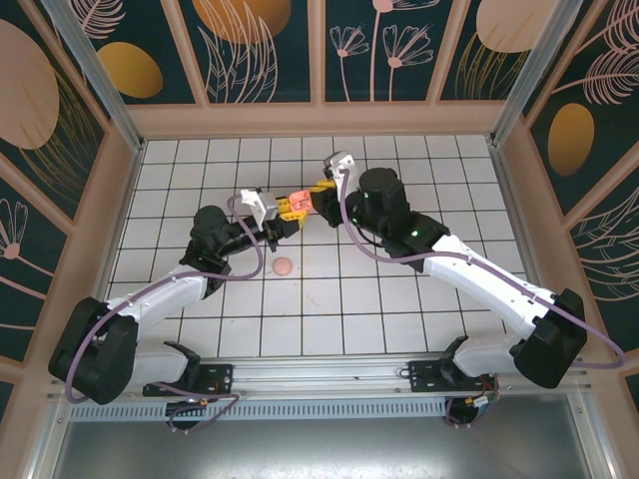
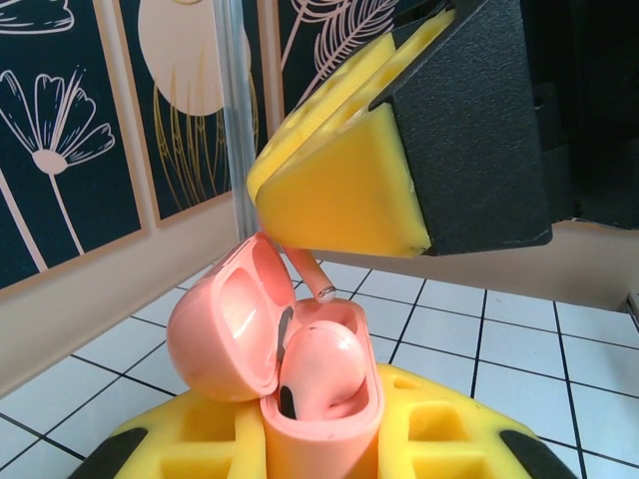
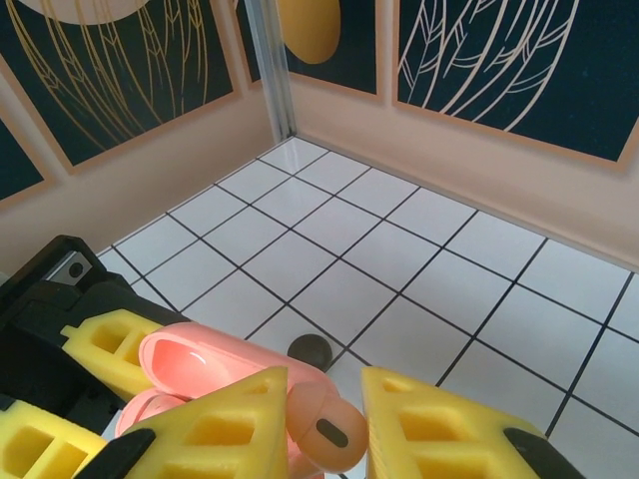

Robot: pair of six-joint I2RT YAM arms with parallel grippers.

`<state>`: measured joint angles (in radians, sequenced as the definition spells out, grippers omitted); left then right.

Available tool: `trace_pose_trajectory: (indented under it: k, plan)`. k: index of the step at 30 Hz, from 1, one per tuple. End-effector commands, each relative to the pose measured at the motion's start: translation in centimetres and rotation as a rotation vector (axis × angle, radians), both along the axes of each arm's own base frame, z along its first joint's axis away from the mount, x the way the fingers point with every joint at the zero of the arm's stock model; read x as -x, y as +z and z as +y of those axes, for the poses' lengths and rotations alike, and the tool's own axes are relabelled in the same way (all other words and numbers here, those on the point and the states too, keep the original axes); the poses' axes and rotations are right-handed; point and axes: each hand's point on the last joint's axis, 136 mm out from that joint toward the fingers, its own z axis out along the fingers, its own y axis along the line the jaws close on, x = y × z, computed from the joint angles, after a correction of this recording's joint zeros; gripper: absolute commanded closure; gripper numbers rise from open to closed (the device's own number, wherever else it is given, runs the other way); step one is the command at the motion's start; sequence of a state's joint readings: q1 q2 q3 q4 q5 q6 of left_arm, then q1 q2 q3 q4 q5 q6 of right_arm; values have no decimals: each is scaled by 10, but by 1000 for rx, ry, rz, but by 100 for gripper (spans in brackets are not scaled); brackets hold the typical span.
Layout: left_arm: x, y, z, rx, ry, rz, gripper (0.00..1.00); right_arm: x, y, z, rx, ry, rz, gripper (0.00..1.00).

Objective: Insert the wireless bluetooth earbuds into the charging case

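Near 12 o'clock of the tiled table (image 1: 399, 289) centre, left gripper (image 1: 288, 212) clamps the glossy, rounded coral-pink charging case (image 2: 319, 424) (lid hinged open, seated bud (image 2: 324, 361) inside). At its 3 o'clock, right gripper (image 3: 324, 399), with yellow foam wedges, pinches a stemmed earbud (image 2: 312, 277) at the case mouth.

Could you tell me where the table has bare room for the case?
Free: tiles along the far wall, and the near-middle tiles. Crowded: the centre, where left gripper with case meets right gripper with earbud; pink piece just nearer.
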<state>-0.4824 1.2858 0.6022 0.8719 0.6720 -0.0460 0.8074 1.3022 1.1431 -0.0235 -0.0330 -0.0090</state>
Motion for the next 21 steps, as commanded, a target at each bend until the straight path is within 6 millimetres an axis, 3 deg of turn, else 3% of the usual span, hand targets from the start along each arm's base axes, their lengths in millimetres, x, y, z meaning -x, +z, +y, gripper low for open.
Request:
trace_pose_trajectory:
  k: [1, 21]
  plan:
    - [-3, 20, 2, 37, 10, -58, 100, 4, 15, -1, -59, 12, -22, 78]
    - [1, 32, 3, 71, -7, -76, 100, -7, -11, -2, 31, -37, -4, 81]
